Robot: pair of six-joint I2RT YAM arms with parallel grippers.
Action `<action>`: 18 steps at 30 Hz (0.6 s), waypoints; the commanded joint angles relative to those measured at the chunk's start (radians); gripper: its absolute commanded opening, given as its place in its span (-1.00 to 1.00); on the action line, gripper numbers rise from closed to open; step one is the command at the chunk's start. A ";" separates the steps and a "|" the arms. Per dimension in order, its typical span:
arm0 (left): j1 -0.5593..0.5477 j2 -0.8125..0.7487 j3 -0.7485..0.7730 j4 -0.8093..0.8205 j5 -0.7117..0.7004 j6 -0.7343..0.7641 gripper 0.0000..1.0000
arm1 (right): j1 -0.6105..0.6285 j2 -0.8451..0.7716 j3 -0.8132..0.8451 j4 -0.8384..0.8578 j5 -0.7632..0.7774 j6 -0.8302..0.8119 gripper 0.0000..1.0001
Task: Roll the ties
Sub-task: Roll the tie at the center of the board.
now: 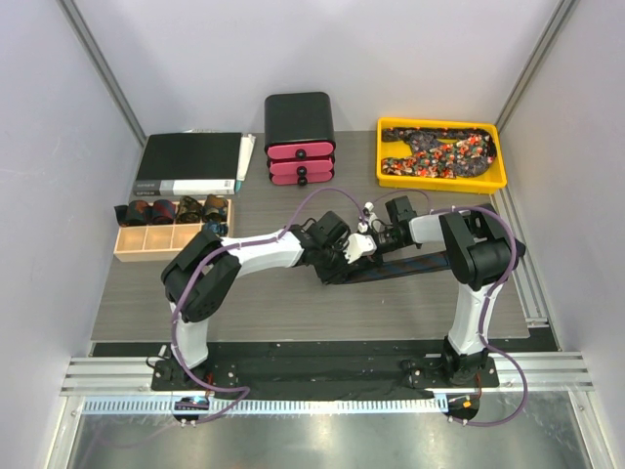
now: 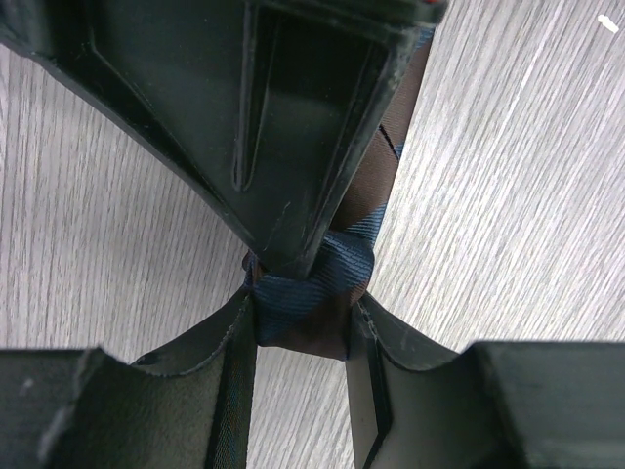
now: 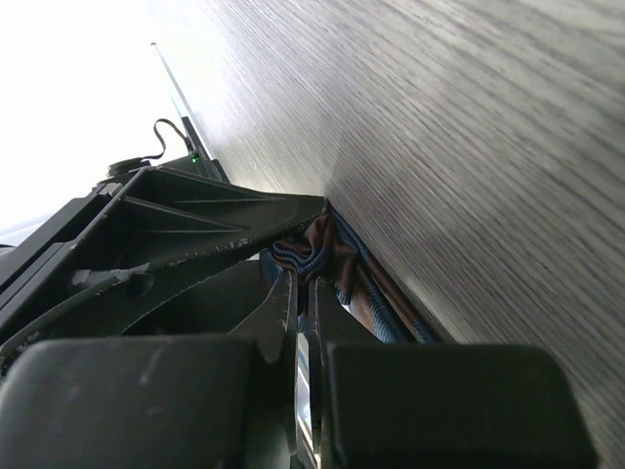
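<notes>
The grey wood-grain surface (image 1: 244, 303) sits between pale walls (image 1: 59, 147). At its far right, a yellow tray (image 1: 439, 184) holds speckled ties (image 1: 439, 151). At the left, a wooden box (image 1: 166, 250) holds dark coils (image 1: 161, 210).

Mid-surface lies the tie (image 1: 400, 268), a long, narrow, dark band. It lies flat and runs from under the two wrists rightward, ending near the right arm. Close up it is navy twill with brown diagonal stripes, and its left end is gathered into a small thick fold.

The left claw (image 2: 303, 308) pinches that fold, one finger on each flank. The right claw (image 3: 303, 283) meets the same fold from the opposite side, its fingers pressed nearly together. It seems to nip the fold's edge, though its own fingers hide the contact. The tips of the two claws sit just beside each other at the fold.
</notes>
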 commanded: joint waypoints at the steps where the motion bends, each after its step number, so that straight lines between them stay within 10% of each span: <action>1: 0.026 0.051 -0.029 -0.088 -0.032 -0.032 -0.56 | -0.002 0.017 -0.017 -0.104 0.075 -0.095 -0.97; 12: 0.122 -0.165 -0.245 0.171 0.154 -0.096 0.21 | -0.002 0.081 -0.036 -0.069 0.178 -0.147 -0.98; 18: 0.149 -0.270 -0.491 0.631 0.319 -0.229 0.53 | -0.002 0.112 -0.065 0.075 0.189 -0.077 -0.97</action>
